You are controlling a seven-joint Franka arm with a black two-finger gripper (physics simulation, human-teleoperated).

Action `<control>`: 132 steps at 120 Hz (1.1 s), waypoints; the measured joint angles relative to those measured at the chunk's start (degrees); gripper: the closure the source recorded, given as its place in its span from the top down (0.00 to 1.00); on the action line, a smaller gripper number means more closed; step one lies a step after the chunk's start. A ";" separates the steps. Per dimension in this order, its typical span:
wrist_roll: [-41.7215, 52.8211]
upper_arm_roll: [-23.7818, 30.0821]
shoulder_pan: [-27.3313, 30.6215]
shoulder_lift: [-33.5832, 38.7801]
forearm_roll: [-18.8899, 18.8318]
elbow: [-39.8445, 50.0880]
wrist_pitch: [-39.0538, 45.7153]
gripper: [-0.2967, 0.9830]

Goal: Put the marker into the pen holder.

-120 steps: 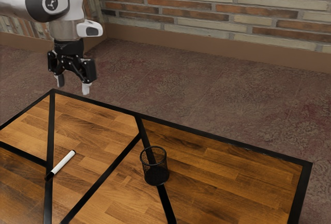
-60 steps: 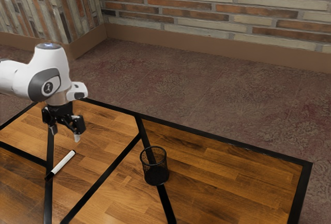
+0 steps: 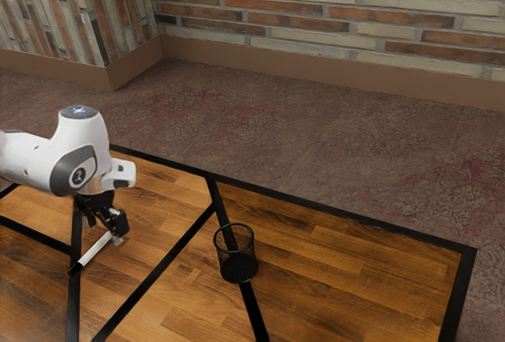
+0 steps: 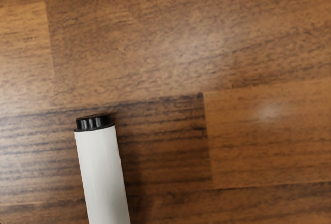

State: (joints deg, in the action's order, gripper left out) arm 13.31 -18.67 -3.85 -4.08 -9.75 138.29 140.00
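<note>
Marker (image 3: 95, 253) on the table (image 3: 181, 302), one end just under the end effector (image 3: 106, 233).

Arm casing (image 3: 83, 133): white, rounded
Joint cover (image 3: 62, 174): dark grey, round emblem
Cap (image 3: 79, 110): grey, bluish marking
Gripper (image 3: 103, 234): black, pale-tipped

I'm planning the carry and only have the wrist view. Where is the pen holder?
Observer: It's toward the exterior view's right from the hand; the pen holder stands upright on the table.
Operator: My view cuts the marker off. Where is its other end?
Observer: That end of the marker, the black cap, lies at a black strip in the tabletop.
</note>
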 joint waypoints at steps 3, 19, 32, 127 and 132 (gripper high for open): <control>0.45 -0.12 -0.08 -0.03 0.00 0.19 0.28 0.77; 2.55 -0.91 0.33 -0.31 0.27 1.56 1.99 0.77; 3.84 -1.08 0.60 -0.98 0.43 1.71 2.76 0.77; 8.71 -2.88 0.68 -4.47 5.88 -1.02 -0.62 0.65; 8.83 -2.87 0.67 -4.53 6.00 -1.40 -0.96 0.64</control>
State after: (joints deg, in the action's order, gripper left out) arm 22.14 -21.54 -3.18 -8.60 -3.74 136.89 139.04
